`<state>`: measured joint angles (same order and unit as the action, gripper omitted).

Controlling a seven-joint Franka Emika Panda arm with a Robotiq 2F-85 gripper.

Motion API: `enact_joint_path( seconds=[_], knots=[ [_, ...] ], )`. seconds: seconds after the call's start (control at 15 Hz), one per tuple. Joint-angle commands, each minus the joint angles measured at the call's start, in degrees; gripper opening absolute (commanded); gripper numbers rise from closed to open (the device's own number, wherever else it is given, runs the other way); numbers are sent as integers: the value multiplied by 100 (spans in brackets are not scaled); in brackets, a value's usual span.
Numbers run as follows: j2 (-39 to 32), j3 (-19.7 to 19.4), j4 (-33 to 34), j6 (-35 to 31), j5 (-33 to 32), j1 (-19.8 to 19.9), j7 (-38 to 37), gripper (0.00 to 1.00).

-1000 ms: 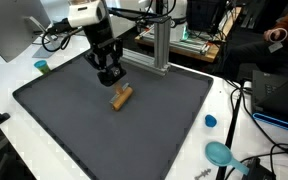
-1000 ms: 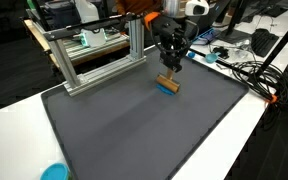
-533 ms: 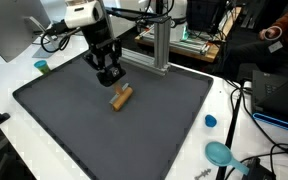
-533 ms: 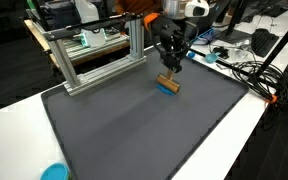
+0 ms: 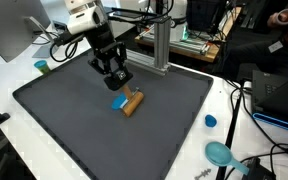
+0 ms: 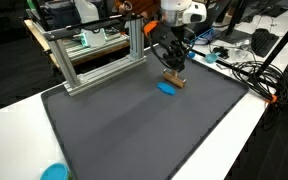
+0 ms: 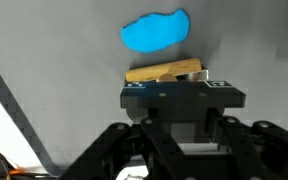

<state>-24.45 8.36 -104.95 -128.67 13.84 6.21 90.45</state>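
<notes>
Wrist view: gripper [image 7: 180, 88] clamps wooden roller [image 7: 166, 72] beside blue blob [image 7: 156, 31].

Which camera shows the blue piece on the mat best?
The wrist view: the blue piece lies whole and large, just beyond the wooden roller. In both exterior views it is only a small patch beside that roller.

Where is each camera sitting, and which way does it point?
Exterior view: raised beside the mat, looking across towards the metal frame; arm and gripper show.
Exterior view: raised off a mat corner, frame at picture-left; gripper shows.
Wrist view: straight down past the gripper onto the mat.
All share the wooden roller and blue piece.
</notes>
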Motion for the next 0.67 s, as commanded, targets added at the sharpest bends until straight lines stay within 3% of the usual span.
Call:
enact_joint_path(
  seconds=[0.0, 0.27, 0.6],
  knots=[
    [623, 33, -382, -6, 63, -1, 51, 22],
    [1673, -155, -867, 73, -448, -233, -302, 22],
    [2066, -189, -1067, 400, -2357, -811, -1574, 22]
  ],
)
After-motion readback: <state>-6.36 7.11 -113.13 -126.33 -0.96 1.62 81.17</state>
